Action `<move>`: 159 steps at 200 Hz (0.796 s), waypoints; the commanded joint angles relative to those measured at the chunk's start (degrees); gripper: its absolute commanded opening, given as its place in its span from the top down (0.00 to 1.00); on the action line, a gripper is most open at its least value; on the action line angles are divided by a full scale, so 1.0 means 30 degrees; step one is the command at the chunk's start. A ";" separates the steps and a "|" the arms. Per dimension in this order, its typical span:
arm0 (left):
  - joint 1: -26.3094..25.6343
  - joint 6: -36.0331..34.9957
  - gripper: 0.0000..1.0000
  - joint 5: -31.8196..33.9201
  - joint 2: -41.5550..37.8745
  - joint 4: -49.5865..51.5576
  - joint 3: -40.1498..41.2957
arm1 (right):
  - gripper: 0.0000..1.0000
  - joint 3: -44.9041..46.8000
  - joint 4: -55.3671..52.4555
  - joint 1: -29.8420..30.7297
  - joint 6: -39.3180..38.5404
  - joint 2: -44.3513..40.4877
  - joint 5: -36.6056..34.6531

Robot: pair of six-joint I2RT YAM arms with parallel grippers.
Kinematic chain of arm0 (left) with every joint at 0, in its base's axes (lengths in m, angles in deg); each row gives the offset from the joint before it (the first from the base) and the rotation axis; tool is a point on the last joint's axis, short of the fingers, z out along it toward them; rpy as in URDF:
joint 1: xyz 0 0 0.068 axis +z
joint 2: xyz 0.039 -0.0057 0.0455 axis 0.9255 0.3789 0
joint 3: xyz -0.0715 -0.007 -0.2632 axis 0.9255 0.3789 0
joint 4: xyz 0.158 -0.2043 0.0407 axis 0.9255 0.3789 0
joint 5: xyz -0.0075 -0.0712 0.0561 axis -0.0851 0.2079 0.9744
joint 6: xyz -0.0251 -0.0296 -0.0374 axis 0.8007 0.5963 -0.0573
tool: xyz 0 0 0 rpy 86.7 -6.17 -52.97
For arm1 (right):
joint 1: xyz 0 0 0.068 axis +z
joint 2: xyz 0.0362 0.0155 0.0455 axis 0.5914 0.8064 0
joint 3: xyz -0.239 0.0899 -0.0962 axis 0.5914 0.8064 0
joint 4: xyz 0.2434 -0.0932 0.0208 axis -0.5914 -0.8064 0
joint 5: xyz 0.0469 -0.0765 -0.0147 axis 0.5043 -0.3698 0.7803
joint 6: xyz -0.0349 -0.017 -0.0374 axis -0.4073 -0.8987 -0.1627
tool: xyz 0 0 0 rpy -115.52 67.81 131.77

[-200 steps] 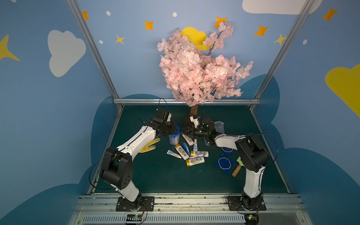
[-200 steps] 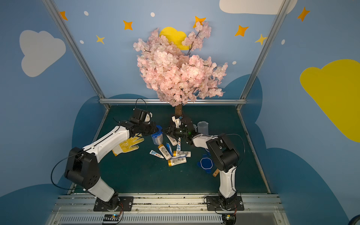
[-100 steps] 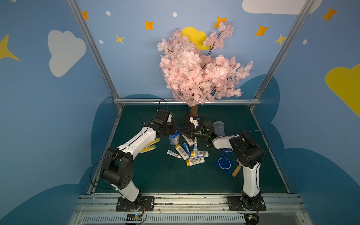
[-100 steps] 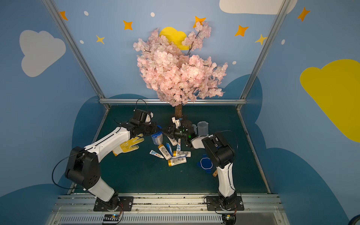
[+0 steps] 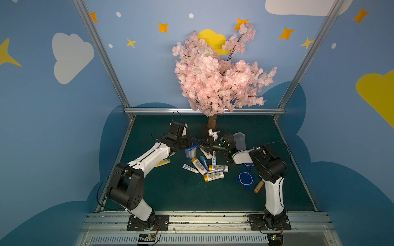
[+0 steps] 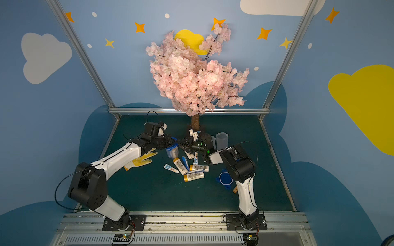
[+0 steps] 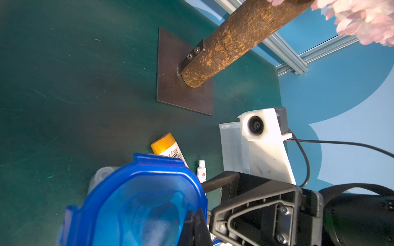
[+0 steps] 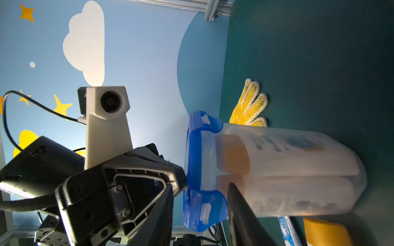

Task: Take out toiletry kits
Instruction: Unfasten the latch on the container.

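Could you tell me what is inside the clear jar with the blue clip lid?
Through the frosted wall of the jar, two white bottles with orange caps lie side by side, caps toward the blue lid. Anything behind them is hidden.

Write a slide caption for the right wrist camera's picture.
Right gripper's open jaws straddle a flap of the blue clip lid on a clear plastic jar holding orange-capped white bottles.

White arms (image 5: 149, 157), black joints (image 5: 128, 187), black cables (image 7: 341, 142).
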 commanded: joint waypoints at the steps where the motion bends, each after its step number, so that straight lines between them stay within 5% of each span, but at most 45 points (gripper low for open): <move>1: 0.0059 0.0378 0.98 0.1188 0.1286 0.3719 0.2020 | 0.59 -0.0115 0.2779 0.0313 0.0662 -0.0371 0.0650; 159: 0.0089 0.0991 0.97 0.1914 0.1562 0.3754 0.3989 | 0.60 0.0506 0.3386 0.0304 0.1016 -0.2304 0.0804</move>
